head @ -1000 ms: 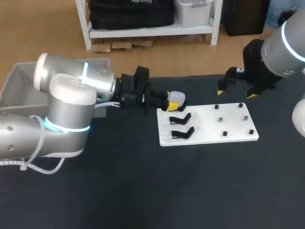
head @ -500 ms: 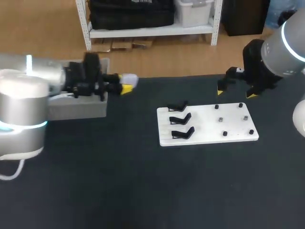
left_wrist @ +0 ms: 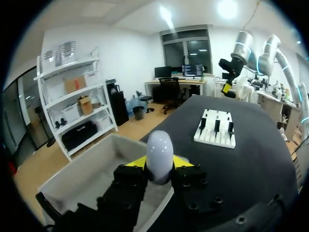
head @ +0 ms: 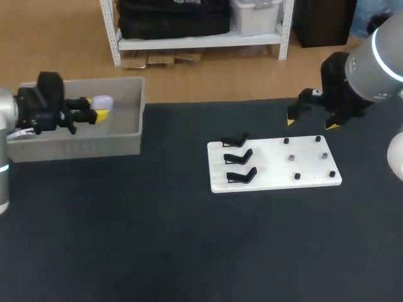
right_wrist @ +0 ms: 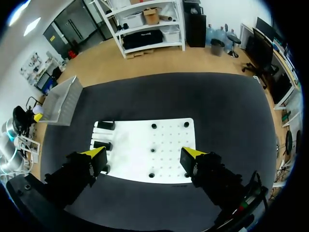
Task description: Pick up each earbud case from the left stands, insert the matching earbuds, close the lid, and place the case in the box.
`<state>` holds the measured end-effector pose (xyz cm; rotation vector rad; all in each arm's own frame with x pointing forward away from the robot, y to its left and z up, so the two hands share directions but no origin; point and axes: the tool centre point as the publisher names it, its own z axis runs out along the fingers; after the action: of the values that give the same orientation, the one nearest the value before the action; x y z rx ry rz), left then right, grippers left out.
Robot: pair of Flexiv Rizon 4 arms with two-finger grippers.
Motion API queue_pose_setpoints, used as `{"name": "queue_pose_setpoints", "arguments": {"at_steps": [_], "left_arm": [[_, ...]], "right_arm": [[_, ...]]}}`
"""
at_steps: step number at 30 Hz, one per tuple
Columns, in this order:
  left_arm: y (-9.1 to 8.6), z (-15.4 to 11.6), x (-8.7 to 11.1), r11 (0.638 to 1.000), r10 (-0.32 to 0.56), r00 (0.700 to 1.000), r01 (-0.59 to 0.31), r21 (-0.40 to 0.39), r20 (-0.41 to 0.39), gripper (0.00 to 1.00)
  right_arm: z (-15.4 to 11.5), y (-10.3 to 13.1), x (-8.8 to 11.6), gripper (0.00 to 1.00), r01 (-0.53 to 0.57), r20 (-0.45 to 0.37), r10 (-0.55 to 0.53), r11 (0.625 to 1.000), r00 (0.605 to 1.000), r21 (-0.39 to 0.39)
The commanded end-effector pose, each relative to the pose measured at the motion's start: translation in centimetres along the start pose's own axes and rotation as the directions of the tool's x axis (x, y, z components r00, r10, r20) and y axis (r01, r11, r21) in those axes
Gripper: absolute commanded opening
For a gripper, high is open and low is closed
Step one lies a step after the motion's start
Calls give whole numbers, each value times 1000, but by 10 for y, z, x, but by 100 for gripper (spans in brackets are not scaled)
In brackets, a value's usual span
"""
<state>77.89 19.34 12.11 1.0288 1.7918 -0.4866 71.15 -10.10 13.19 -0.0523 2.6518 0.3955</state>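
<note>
L end effector (head: 97, 109) w/ case (head: 104, 100) over box (head: 94, 145)

- Earbud case (head: 102, 101), upper left of the head view: glossy pale white
- Left gripper (head: 99, 109): black body, bright yellow tips
- Box (head: 75, 148): plain light grey
- Board (head: 271, 181), centre right: white, with black stands (head: 239, 157) and dark pegs (head: 296, 177)
- Table (head: 189, 251): plain dark charcoal
- Right gripper (head: 312, 122), upper right: black, yellow tips
- Right arm (head: 378, 63): silver-grey with a glowing cyan ring
</note>
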Motion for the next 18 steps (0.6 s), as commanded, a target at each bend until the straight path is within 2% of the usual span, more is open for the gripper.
{"name": "queue_pose_setpoints", "arguments": {"at_steps": [1,3,12,16,17,18], "left_arm": [[12,1,19,998,-20,1000,21,-65,8,0],[19,9,29,997,-32,999,30,-70,-27,0],[43,33,58,992,-65,996,58,-111,-57,0],[49,42,60,993,-77,996,72,-96,-54,0],[51,43,59,993,-79,996,75,-91,-48,2],[52,44,57,993,-77,996,73,-88,-48,34]], "right_arm": [[-2,0,2,100,-1,5,1,1000,1000,3],[-2,0,2,100,-1,5,1,1000,1000,3],[-2,0,2,100,-1,5,1,1000,1000,3],[-2,0,2,100,-1,5,1,1000,1000,3],[-2,0,2,100,-1,5,1,1000,1000,3],[-2,0,2,100,-1,5,1,1000,1000,3]]}}
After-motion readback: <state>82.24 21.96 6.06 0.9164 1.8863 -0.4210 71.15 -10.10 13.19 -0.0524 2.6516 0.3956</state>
